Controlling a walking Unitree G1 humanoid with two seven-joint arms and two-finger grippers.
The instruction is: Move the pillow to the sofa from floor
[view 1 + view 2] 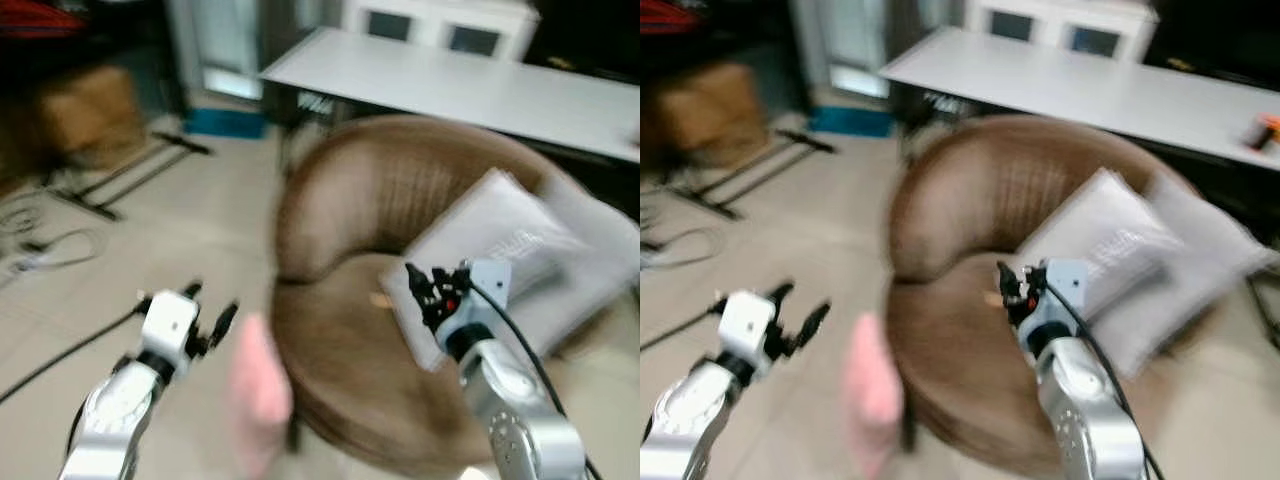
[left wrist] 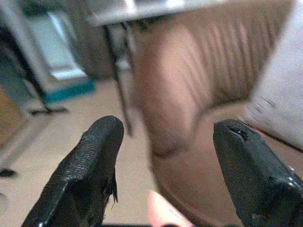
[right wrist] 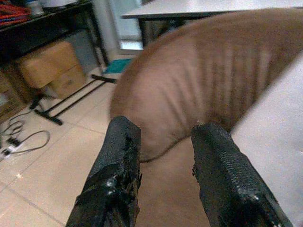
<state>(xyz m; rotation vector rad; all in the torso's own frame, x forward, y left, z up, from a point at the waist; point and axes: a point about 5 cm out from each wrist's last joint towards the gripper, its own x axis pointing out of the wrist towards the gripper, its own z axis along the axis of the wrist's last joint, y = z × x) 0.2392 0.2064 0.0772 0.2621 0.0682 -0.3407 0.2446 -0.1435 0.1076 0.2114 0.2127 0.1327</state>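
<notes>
Your pink pillow (image 1: 258,392) lies blurred on the floor (image 1: 190,230) beside the sofa (image 1: 350,300), just below the spread, empty left gripper (image 1: 208,318). The right gripper (image 1: 428,285), fingers parted, hovers over the seat.

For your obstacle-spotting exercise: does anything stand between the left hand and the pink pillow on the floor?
Nothing visible does. The left hand hovers open just beside the pink pillow, which leans against the brown sofa, with bare floor around them.

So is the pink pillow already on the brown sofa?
No, the pink pillow sits on the floor against the front left edge of the brown sofa, below the seat.
</notes>
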